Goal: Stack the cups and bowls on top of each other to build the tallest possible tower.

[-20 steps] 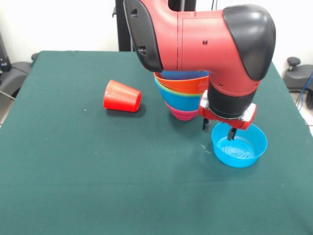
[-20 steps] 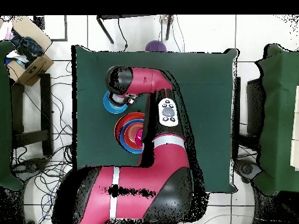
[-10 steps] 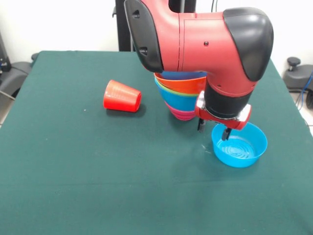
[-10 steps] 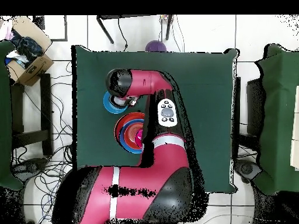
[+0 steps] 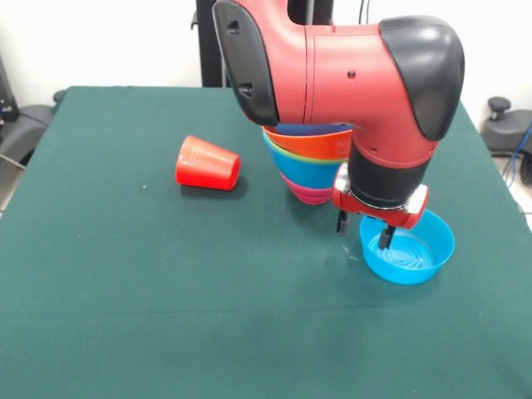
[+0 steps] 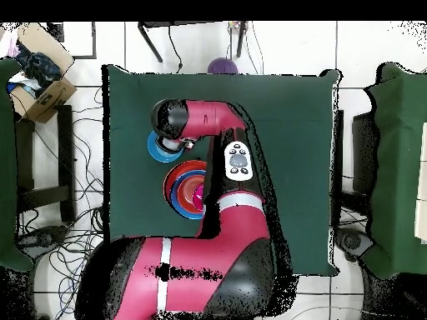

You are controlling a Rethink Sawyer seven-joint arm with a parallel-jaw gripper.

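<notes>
We take the tower (image 5: 309, 158) of nested bowls as our landmark, standing on the green table (image 5: 166, 291). Just beside it sits the light blue bowl (image 5: 411, 249), upright. Our gripper (image 5: 363, 229) straddles that bowl's rim nearest the tower, fingers apart, one inside and one outside. On the tower's other side, the red-orange cup (image 5: 208, 164) lies tipped over.

1. A table (image 5: 125, 316) covered in dark green cloth carries everything;
2. a red-orange cup (image 5: 207, 164) lies on its side at ten o'clock from centre;
3. a tower (image 5: 309, 162) of nested bowls stands at one o'clock;
4. a light blue bowl (image 5: 416, 249) sits upright at three o'clock.
</notes>
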